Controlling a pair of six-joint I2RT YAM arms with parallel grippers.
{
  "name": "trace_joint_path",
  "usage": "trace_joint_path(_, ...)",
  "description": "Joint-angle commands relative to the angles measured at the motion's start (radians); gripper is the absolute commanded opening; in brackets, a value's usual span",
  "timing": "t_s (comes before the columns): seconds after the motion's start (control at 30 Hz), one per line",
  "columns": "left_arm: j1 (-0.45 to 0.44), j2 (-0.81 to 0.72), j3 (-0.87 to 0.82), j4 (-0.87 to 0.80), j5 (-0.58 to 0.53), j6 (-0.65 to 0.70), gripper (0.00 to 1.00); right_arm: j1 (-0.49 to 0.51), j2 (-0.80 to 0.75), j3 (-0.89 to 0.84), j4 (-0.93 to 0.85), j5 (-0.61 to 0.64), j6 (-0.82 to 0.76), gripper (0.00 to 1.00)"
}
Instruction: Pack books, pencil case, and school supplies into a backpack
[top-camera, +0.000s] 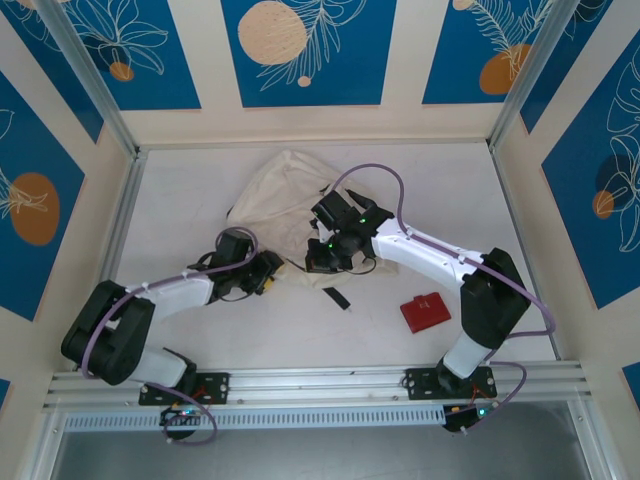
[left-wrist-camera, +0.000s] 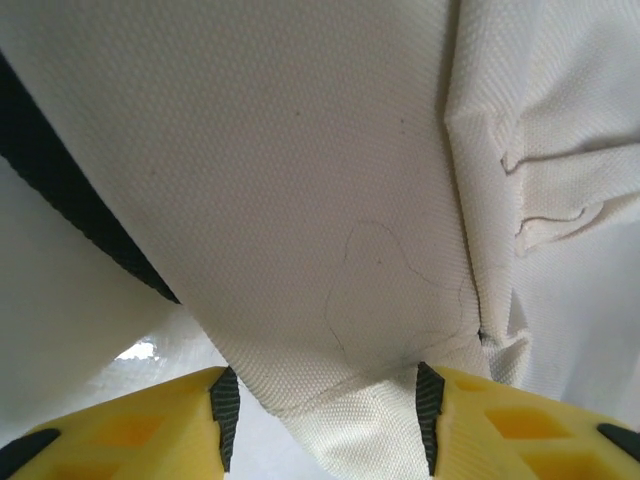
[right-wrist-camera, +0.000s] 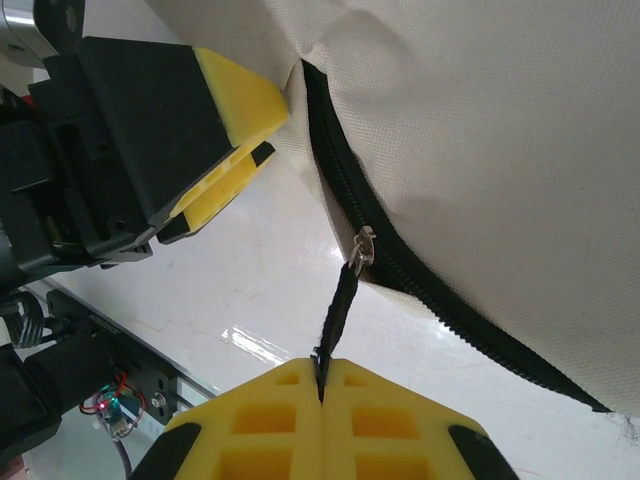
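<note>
Right gripper (right-wrist-camera: 322, 368) tight on black zipper pull (right-wrist-camera: 340, 305); left gripper (left-wrist-camera: 327, 415) (half-open) astride woven backpack (left-wrist-camera: 300, 180)

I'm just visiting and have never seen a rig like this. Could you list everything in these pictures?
cream-white soft fabric backpack: one, cream-white, middle of the table
black zip: one, black, along the backpack's edge
black zip-pull strap: one, black, hanging from the zip
flat red rectangular object: one, red, front right of the table
small black flat strip: one, black, just in front of the backpack
white table: one, white, under everything
blue leaf-patterned wall panels: several, blue and orange, around the table
left gripper: one, yellow and black, fingers either side of a backpack fold
right gripper: one, yellow and black, shut on the zip-pull strap
</note>
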Motion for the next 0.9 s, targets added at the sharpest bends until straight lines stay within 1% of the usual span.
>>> trace_joint_path(0.0,-0.005,0.022,0.013,-0.008,-0.026,-0.001,0.54,-0.003,-0.040,0.005,-0.008,-0.014,0.017,0.00)
trace_joint_path(0.07,-0.005,0.031,0.015,-0.001,-0.024,-0.002,0.52,-0.004,-0.040,0.016,-0.008,-0.016,0.016,0.00)
trace_joint_path(0.1,-0.005,0.036,0.015,0.008,-0.025,-0.003,0.48,-0.005,-0.041,0.020,-0.009,-0.016,0.017,0.00)
trace_joint_path(0.23,-0.003,0.044,0.025,0.015,-0.049,0.007,0.22,-0.005,-0.043,0.025,-0.022,-0.012,0.017,0.00)
trace_joint_path(0.3,0.000,0.038,0.047,-0.028,-0.078,0.039,0.11,-0.005,-0.045,0.021,-0.051,0.010,0.018,0.00)
trace_joint_path(0.37,0.006,0.031,0.072,-0.077,-0.107,0.084,0.00,-0.004,-0.046,0.021,-0.106,0.058,0.021,0.00)
trace_joint_path(0.53,0.025,0.014,0.092,-0.157,-0.159,0.153,0.00,0.000,-0.054,0.068,-0.276,0.215,0.034,0.00)
trace_joint_path(0.7,0.049,0.024,0.095,-0.190,-0.171,0.189,0.00,0.006,-0.038,0.155,-0.401,0.354,0.046,0.00)
trace_joint_path(0.87,0.067,0.033,0.104,-0.206,-0.172,0.212,0.00,0.007,-0.018,0.194,-0.459,0.450,0.064,0.00)
